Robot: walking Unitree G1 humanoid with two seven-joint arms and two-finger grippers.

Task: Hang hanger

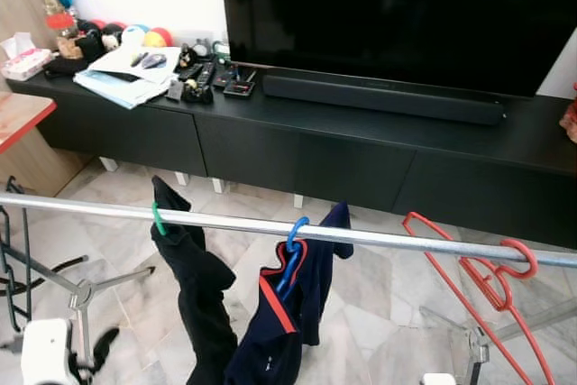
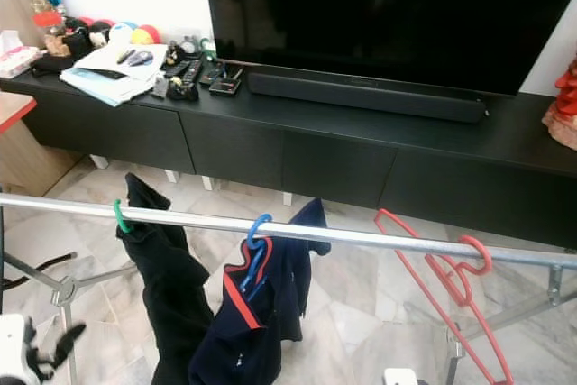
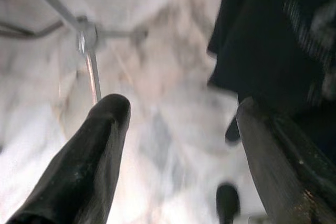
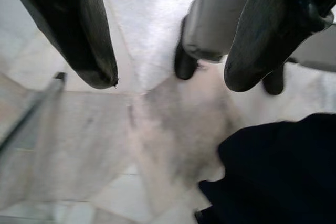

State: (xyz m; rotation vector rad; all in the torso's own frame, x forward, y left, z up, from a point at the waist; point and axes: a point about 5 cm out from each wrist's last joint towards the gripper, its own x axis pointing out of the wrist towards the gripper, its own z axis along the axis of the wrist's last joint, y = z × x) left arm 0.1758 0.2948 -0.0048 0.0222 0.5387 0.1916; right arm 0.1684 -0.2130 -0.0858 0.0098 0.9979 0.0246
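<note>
A silver rail [image 1: 379, 239] of a drying rack crosses the view. An empty red hanger [image 1: 491, 281] hangs by its hook near the rail's right end. A blue hanger [image 1: 293, 245] in the middle carries a navy garment with red trim [image 1: 270, 331]. Further left, a green hook [image 1: 158, 220] holds a black garment [image 1: 203, 304]. My left gripper [image 3: 178, 106] hangs low beside the black garment, open and empty over the floor. My right gripper [image 4: 169, 81] is also low and open, with nothing between its fingers and a dark cloth [image 4: 278, 171] close by.
A long black TV cabinet [image 1: 297, 155] stands behind the rack with a large TV [image 1: 397, 15], a soundbar [image 1: 379, 96], papers and remotes [image 1: 135, 74]. A wooden table with a red edge [image 1: 18, 119] is at the left. Rack legs [image 1: 86, 295] spread over the marble floor.
</note>
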